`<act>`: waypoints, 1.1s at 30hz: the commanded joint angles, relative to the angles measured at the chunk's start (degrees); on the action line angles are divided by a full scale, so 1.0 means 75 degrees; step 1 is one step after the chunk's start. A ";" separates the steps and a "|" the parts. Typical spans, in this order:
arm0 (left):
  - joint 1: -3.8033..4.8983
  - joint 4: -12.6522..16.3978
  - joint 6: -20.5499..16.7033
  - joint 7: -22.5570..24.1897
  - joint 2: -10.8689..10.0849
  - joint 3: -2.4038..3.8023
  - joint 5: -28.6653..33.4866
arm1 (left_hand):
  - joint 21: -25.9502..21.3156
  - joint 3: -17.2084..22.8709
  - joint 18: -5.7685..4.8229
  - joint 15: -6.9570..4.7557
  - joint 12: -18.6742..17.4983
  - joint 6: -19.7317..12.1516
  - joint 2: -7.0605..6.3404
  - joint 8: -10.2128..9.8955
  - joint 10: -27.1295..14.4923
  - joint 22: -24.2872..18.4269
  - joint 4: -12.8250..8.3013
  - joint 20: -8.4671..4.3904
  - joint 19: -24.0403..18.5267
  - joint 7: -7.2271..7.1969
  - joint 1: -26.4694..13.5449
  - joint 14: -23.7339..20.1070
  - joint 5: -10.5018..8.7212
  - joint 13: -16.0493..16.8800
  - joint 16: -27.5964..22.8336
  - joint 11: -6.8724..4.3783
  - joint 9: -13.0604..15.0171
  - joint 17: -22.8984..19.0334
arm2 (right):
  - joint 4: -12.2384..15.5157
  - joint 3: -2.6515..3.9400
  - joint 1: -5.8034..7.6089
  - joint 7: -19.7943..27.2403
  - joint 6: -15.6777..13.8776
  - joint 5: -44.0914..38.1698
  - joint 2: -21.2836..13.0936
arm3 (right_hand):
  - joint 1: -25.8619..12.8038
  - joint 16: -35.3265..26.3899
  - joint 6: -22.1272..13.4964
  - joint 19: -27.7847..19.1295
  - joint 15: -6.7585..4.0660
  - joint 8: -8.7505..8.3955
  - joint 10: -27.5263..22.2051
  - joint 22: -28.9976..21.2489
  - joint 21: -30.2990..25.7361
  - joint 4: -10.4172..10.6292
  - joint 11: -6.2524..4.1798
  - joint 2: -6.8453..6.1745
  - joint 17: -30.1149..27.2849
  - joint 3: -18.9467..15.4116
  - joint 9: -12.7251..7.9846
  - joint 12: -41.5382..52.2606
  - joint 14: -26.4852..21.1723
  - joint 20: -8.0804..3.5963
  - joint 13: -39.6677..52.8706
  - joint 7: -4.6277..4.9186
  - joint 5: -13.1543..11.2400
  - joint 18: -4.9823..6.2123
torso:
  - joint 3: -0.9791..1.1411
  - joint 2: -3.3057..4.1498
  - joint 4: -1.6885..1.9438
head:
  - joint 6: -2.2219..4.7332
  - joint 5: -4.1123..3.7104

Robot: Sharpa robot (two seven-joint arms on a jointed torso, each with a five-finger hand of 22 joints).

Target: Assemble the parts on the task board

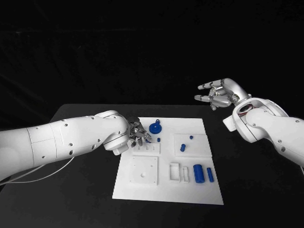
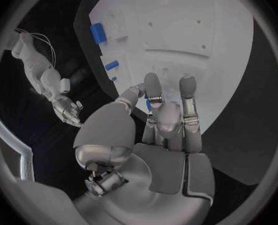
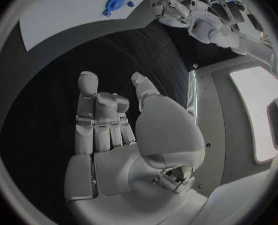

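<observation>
- My left hand (image 1: 138, 134) sits left of centre in the head view, over the upper left part of the task board (image 1: 193, 192). Its fingertips (image 2: 152, 83) are drawn together around a small blue part (image 2: 148, 105); I judge it pinched, though most of the piece is hidden.
- Just beside that hand, towards the board's top edge, lies a round blue wheel-like part (image 1: 155, 128). Right of centre a short blue peg (image 1: 183, 147) and a smaller blue piece (image 1: 190, 138) rest on a raised white block. Two blue cylinders (image 1: 203, 173) lie low on the board's right side.
- My right hand (image 1: 220, 95) hangs in the upper right of the frame, well off the board, fingers loosely spread and holding nothing.
- To do this step well, I would keep the pinch firm, hold the part upright over its hole, then lower slowly; I would release only once it seats.
</observation>
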 commanded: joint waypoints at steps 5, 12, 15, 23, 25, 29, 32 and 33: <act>-0.0189 -0.0014 -0.0016 -0.0106 0.0032 0.0005 -0.0625 | -0.0111 -0.0074 0.0184 0.0051 0.0124 0.1277 0.0160 0.0244 0.0375 0.0080 0.0013 0.0105 0.0026 -0.0771 0.0093 0.0058 -0.0102 -0.0071 0.0111 -0.0051 0.4616 0.0171 | -0.0005 0.0014 0.0012 0.0092 0.0111 0.0094 0.0008 | -0.0109 -0.0039 -0.0051 0.0308 0.0009 -0.0014 -0.0047 -0.0003 -0.0031 -0.0029 0.0005 -0.0003 -0.0011 -0.0025 -0.0011 -0.0028 -0.0042 0.0031 -0.0011 -0.0006 0.0084 0.0022 | -0.0014 0.0007 -0.0001 | -0.0071 -0.0008; -0.0305 -0.0057 0.0125 -0.0097 0.0054 0.0006 -0.0705 | -0.0212 -0.0138 0.0288 0.0055 0.0282 0.1369 0.0188 0.0350 0.0373 0.0252 0.0003 0.0214 0.0069 -0.0813 0.0046 0.0071 -0.0093 -0.0287 0.0188 -0.0063 0.4821 0.0308 | -0.0005 0.0019 0.0014 0.0071 0.0140 0.0095 0.0010 | -0.0111 -0.0036 -0.0067 0.0307 0.0009 -0.0015 -0.0051 -0.0006 -0.0046 -0.0028 0.0005 -0.0001 -0.0009 -0.0025 -0.0012 -0.0028 -0.0042 0.0032 -0.0017 -0.0005 0.0124 0.0023 | -0.0018 0.0010 -0.0003 | -0.0105 -0.0009; -0.0319 -0.0084 0.0223 -0.0089 0.0074 0.0006 -0.0713 | -0.0240 -0.0137 0.0305 0.0056 0.0282 0.1374 0.0244 0.0350 0.0374 0.0277 0.0046 0.0227 0.0073 -0.0815 0.0015 0.0063 -0.0160 -0.0327 0.0171 -0.0062 0.4838 0.0280 | -0.0005 0.0019 0.0014 0.0058 0.0160 0.0095 0.0016 | -0.0116 -0.0020 -0.0080 0.0312 0.0008 -0.0016 -0.0049 -0.0001 -0.0029 -0.0026 0.0005 0.0005 0.0002 -0.0024 -0.0013 -0.0018 -0.0034 0.0031 -0.0016 -0.0005 0.0146 0.0021 | -0.0019 0.0007 -0.0007 | -0.0114 -0.0002; -0.0342 -0.0177 0.0393 -0.0084 0.0127 0.0007 -0.0772 | -0.0280 -0.0150 0.0310 0.0062 0.0309 0.1413 0.0298 0.0343 0.0375 0.0311 0.0072 0.0243 0.0079 -0.0822 -0.0012 0.0072 -0.0293 -0.0362 0.0180 -0.0062 0.4841 0.0301 | 0.0003 0.0021 0.0014 0.0033 0.0196 0.0092 0.0025 | -0.0122 0.0032 -0.0080 0.0323 0.0008 -0.0015 -0.0025 0.0023 0.0039 -0.0023 0.0004 0.0007 0.0046 -0.0027 -0.0013 0.0020 -0.0013 0.0029 0.0008 -0.0004 0.0156 0.0020 | -0.0016 0.0005 -0.0005 | -0.0123 -0.0001; -0.0346 -0.0189 0.0430 -0.0086 0.0131 0.0007 -0.0790 | -0.0305 -0.0168 0.0324 0.0065 0.0330 0.1438 0.0313 0.0323 0.0374 0.0346 0.0073 0.0261 0.0090 -0.0823 -0.0018 0.0072 -0.0321 -0.0383 0.0189 -0.0059 0.4837 0.0315 | 0.0002 0.0021 0.0014 0.0030 0.0204 0.0091 0.0025 | -0.0122 0.0032 -0.0080 0.0323 0.0008 -0.0015 -0.0025 0.0023 0.0039 -0.0023 0.0004 0.0007 0.0046 -0.0027 -0.0013 0.0020 -0.0013 0.0029 0.0008 -0.0004 0.0156 0.0020 | -0.0013 0.0004 -0.0006 | -0.0122 -0.0006; -0.0350 -0.0190 0.0537 -0.0095 0.0128 0.0007 -0.0807 | -0.0336 -0.0195 0.0336 0.0070 0.0361 0.1475 0.0340 0.0312 0.0375 0.0379 0.0096 0.0279 0.0097 -0.0828 -0.0034 0.0078 -0.0391 -0.0396 0.0210 -0.0055 0.4844 0.0349 | 0.0000 0.0021 0.0014 0.0025 0.0214 0.0091 0.0023 | -0.0132 0.0050 -0.0066 0.0321 0.0008 -0.0014 -0.0021 0.0033 0.0060 -0.0018 0.0005 0.0006 0.0063 -0.0034 -0.0012 0.0036 -0.0011 0.0030 0.0016 -0.0005 0.0171 0.0022 | -0.0015 0.0004 -0.0003 | -0.0137 -0.0005; -0.0352 -0.0174 0.0642 -0.0111 0.0120 0.0007 -0.0814 | -0.0351 -0.0215 0.0340 0.0076 0.0381 0.1500 0.0358 0.0307 0.0375 0.0396 0.0115 0.0286 0.0102 -0.0830 -0.0043 0.0081 -0.0454 -0.0400 0.0223 -0.0050 0.4851 0.0369 | -0.0002 0.0022 0.0014 0.0019 0.0227 0.0091 0.0023 | -0.0132 0.0050 -0.0066 0.0321 0.0008 -0.0014 -0.0021 0.0033 0.0060 -0.0018 0.0005 0.0006 0.0063 -0.0034 -0.0012 0.0036 -0.0011 0.0030 0.0016 -0.0005 0.0171 0.0022 | -0.0013 0.0009 -0.0009 | -0.0143 -0.0015; -0.0352 -0.0166 0.0675 -0.0117 0.0115 0.0007 -0.0818 | -0.0364 -0.0228 0.0343 0.0077 0.0395 0.1512 0.0364 0.0300 0.0374 0.0409 0.0118 0.0292 0.0105 -0.0832 -0.0039 0.0082 -0.0477 -0.0402 0.0232 -0.0049 0.4856 0.0379 | -0.0003 0.0022 0.0014 0.0017 0.0232 0.0091 0.0023 | -0.0132 0.0050 -0.0066 0.0321 0.0008 -0.0014 -0.0021 0.0033 0.0060 -0.0018 0.0005 0.0006 0.0063 -0.0034 -0.0012 0.0036 -0.0011 0.0030 0.0016 -0.0005 0.0171 0.0022 | -0.0014 0.0009 -0.0008 | -0.0146 -0.0015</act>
